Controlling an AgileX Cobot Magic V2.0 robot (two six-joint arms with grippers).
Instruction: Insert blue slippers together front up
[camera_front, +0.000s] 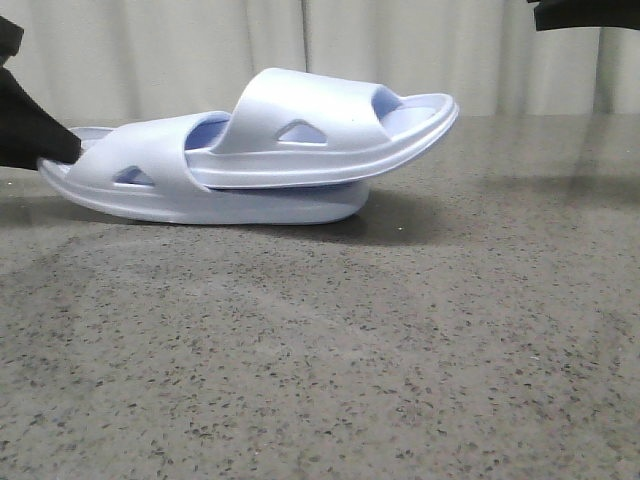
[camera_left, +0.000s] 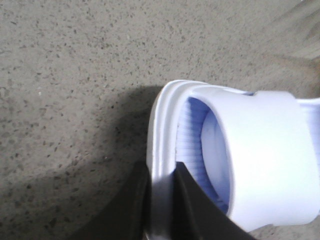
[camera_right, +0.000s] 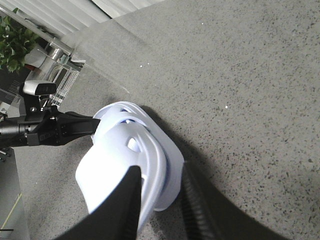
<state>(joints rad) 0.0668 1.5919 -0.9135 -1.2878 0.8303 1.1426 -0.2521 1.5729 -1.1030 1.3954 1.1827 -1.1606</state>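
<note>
Two blue slippers lie nested on the table. The lower slipper (camera_front: 250, 205) rests on its sole. The upper slipper (camera_front: 320, 125) is pushed under the lower one's strap, its end jutting out to the right. My left gripper (camera_front: 55, 148) is shut on the lower slipper's left end; in the left wrist view the gripper (camera_left: 162, 205) pinches the slipper's rim (camera_left: 162, 125). Part of my right arm (camera_front: 585, 12) shows at the top right, clear of the slippers. In the right wrist view my right gripper (camera_right: 160, 205) is open above the slippers (camera_right: 110, 175).
The grey speckled tabletop (camera_front: 400, 350) spreads in front and to the right. A pale curtain (camera_front: 150, 50) hangs behind. In the right wrist view a plant (camera_right: 15, 40) and a clear stand (camera_right: 62, 75) sit beyond the table edge.
</note>
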